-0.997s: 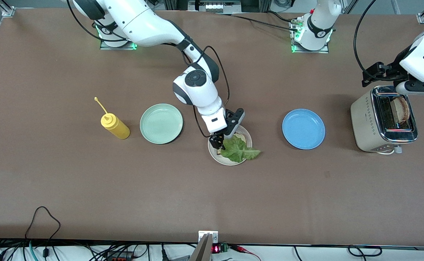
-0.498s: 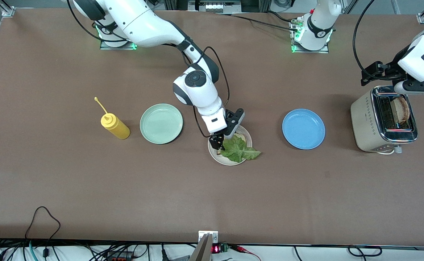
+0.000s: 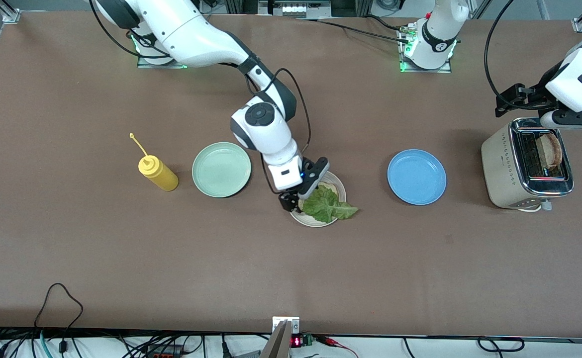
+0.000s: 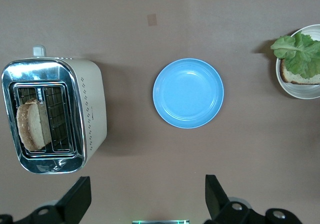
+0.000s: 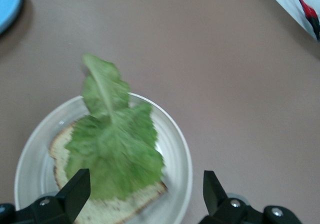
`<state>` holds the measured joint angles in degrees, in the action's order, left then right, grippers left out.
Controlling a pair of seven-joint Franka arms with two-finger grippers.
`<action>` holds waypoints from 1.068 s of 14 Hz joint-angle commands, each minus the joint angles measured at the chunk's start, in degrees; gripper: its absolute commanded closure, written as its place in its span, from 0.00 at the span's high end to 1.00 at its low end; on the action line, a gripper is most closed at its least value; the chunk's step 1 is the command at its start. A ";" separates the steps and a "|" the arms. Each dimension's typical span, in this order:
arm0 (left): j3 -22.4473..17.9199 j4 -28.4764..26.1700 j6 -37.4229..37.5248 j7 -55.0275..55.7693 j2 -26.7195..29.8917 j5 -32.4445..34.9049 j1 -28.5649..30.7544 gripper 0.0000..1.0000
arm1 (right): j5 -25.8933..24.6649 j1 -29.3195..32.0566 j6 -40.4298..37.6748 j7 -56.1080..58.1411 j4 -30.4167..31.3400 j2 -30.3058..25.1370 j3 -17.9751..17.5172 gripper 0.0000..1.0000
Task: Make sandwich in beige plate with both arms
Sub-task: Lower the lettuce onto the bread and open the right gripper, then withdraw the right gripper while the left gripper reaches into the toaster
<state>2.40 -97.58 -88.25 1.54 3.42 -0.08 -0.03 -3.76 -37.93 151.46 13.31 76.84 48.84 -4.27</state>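
With the right gripper (image 3: 296,200) wide open and empty over the beige plate (image 3: 305,220), where lettuce (image 3: 327,206) overhanging a bread slice (image 5: 112,209) could slide off, the left gripper (image 4: 145,204), jaws spread and empty, hangs over the toaster (image 3: 502,171) holding the second slice (image 3: 551,149).

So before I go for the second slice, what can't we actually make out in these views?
- Beige plate: front view, the right pincer and wrist cover its rim toward the right arm's end.
- Bottom bread: the lettuce hides most of it; right wrist view cuts it off.
- Toast in the toaster: its lower part sits hidden in the slot.
- Left pincer: fingertips only, left wrist view.
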 commanded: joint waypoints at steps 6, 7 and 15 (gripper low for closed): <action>-0.29 1.52 3.08 0.22 -1.13 -0.01 2.05 1.00 | 4.81 11.46 -21.27 -0.48 0.06 -12.97 -2.59 1.00; -0.29 1.60 3.08 0.22 -1.22 -0.01 2.31 1.00 | 4.46 12.78 -23.30 -0.48 0.06 -14.46 -2.50 1.00; -0.12 7.21 6.32 0.31 -8.59 -0.27 2.23 1.00 | 6.74 25.53 -44.81 -8.98 0.85 -24.83 -2.33 1.00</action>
<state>2.28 -96.60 -86.03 1.63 -1.01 -0.08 2.24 2.23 -14.37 112.14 9.44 75.67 28.10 -5.45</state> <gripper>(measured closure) 0.000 0.000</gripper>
